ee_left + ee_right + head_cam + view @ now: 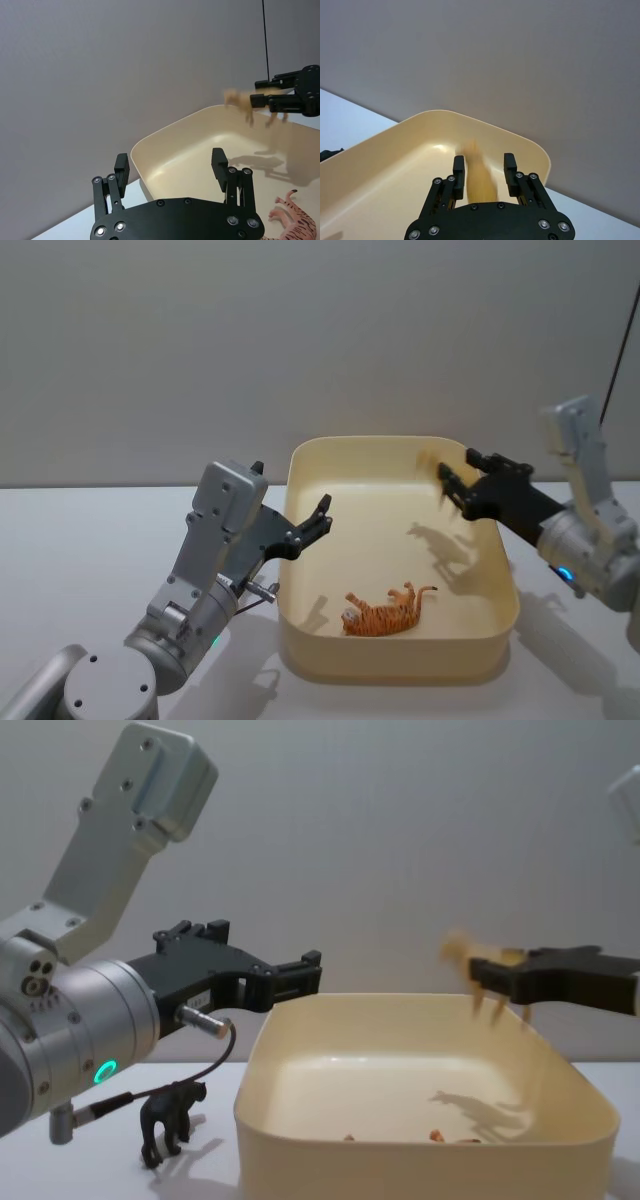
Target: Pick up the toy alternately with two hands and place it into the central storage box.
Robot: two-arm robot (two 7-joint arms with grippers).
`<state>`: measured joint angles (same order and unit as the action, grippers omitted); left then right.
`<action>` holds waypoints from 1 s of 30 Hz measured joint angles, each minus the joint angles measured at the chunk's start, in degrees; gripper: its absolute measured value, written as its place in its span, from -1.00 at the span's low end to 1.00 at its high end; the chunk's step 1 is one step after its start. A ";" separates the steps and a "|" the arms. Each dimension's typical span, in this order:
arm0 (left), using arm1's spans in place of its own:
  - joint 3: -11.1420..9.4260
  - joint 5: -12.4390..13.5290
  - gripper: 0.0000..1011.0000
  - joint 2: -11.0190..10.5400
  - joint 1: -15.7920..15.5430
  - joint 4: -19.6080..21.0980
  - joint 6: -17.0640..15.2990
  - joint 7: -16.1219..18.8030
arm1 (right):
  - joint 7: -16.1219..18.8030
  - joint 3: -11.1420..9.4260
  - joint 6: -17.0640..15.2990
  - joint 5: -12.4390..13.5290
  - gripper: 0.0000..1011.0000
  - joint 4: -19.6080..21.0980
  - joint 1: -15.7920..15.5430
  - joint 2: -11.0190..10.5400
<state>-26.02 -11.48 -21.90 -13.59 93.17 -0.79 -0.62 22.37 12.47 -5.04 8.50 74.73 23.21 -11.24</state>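
Note:
The cream-yellow central storage box (pixel 400 442) sits in the middle of the white table. My right gripper (pixel 458 475) hovers over the box's far right part. Its fingers are apart, and a tan toy animal (pixel 240 100) shows as a blur between and just below them while the gripper itself is sharp. The right wrist view shows this toy (pixel 480 175) between the fingers with a gap on one side. My left gripper (pixel 170 157) hangs open and empty above the box's left rim. An orange striped toy tiger (pixel 385 612) lies on its side on the box floor.
A small black toy animal (pixel 170 1120) stands on the table just left of the box, below my left arm. A grey wall rises behind the table. A thin dark cable (pixel 266 40) hangs down at the far right.

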 joint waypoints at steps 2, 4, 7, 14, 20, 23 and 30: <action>0.00 0.00 0.98 0.00 0.00 0.00 0.00 0.00 | 0.80 0.39 -0.40 0.00 -0.07 -1.13 1.01 0.56; 0.00 0.00 0.98 0.00 0.00 0.00 0.00 0.00 | 1.45 0.70 -0.71 0.00 0.08 -2.08 1.90 1.02; 0.00 0.00 0.98 0.00 0.00 0.00 0.00 0.00 | 2.14 1.03 -1.07 0.00 0.25 -3.07 2.81 1.57; 0.00 0.00 0.98 0.00 0.00 0.00 0.00 0.00 | 3.15 1.45 -1.47 -0.01 0.67 -4.43 4.03 2.23; 0.00 0.00 0.98 0.00 0.00 0.00 0.00 0.00 | 2.60 1.16 -0.71 0.41 0.98 -3.68 3.63 1.87; 0.00 0.00 0.98 0.00 0.00 0.00 0.00 0.00 | 1.88 0.64 -0.23 1.02 0.98 -2.43 2.79 1.26; 0.07 0.00 0.98 -0.10 0.14 0.14 -0.33 0.01 | 0.50 -0.34 0.31 2.49 0.98 0.36 0.99 0.09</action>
<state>-25.96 -11.48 -22.00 -13.45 93.31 -1.13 -0.61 22.87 12.13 -4.73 10.99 75.09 24.21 -11.15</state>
